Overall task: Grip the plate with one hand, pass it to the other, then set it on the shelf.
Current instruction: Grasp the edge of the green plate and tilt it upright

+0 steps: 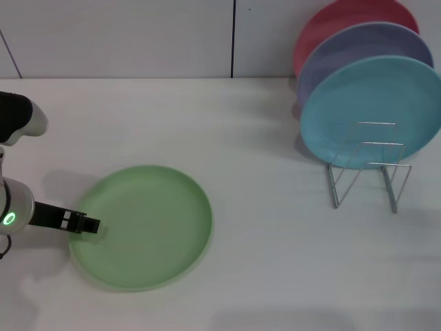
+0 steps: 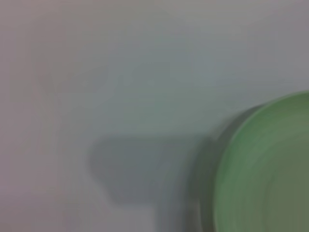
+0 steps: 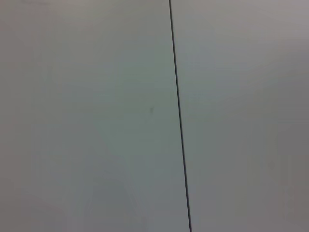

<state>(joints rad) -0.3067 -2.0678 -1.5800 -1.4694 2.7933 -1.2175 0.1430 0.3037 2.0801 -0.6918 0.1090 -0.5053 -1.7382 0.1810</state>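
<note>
The light green plate (image 1: 148, 224) lies flat on the white table, left of centre in the head view. My left gripper (image 1: 87, 225) reaches in low from the left on its silver-white arm and sits right at the plate's left rim. The left wrist view shows a blurred part of the plate (image 2: 265, 174) and a grey shadow on the table beside it. The wire shelf (image 1: 368, 172) stands at the right, far from the plate. My right gripper is out of view; its wrist view shows only a pale surface with a dark seam (image 3: 178, 116).
A turquoise plate (image 1: 372, 110), a lavender plate (image 1: 358, 55) and a pink-red plate (image 1: 344, 24) stand upright in the shelf's rear slots. Its front wire loops (image 1: 386, 155) hold nothing. A wall with a dark seam (image 1: 233, 38) bounds the table behind.
</note>
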